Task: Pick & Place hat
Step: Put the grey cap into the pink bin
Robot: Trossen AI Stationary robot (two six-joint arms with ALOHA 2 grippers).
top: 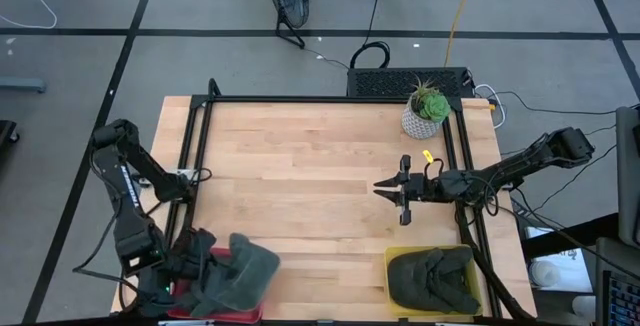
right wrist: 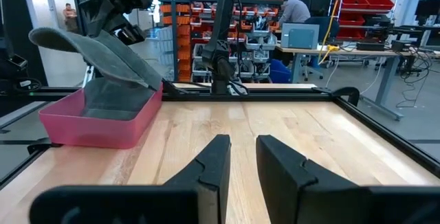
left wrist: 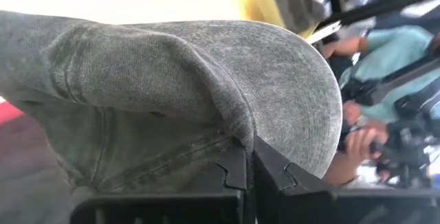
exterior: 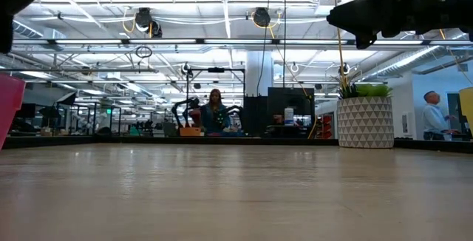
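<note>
High over the pink bin (top: 215,312), the left gripper (left wrist: 249,172) pinches a grey cap (top: 240,271); the right gripper (top: 392,192) hovers mid-table, fingers parted.

Left gripper (top: 205,266) sits high at the near left corner, fingers clamped; right gripper (top: 392,192) hovers mid-right (fingers parted).

You see only a sliver of the pink bin (exterior: 9,108) at the low view's edge. From above, the hat (top: 240,266) and left arm cover most of it. Blurred people fill the left wrist view's background.
</note>
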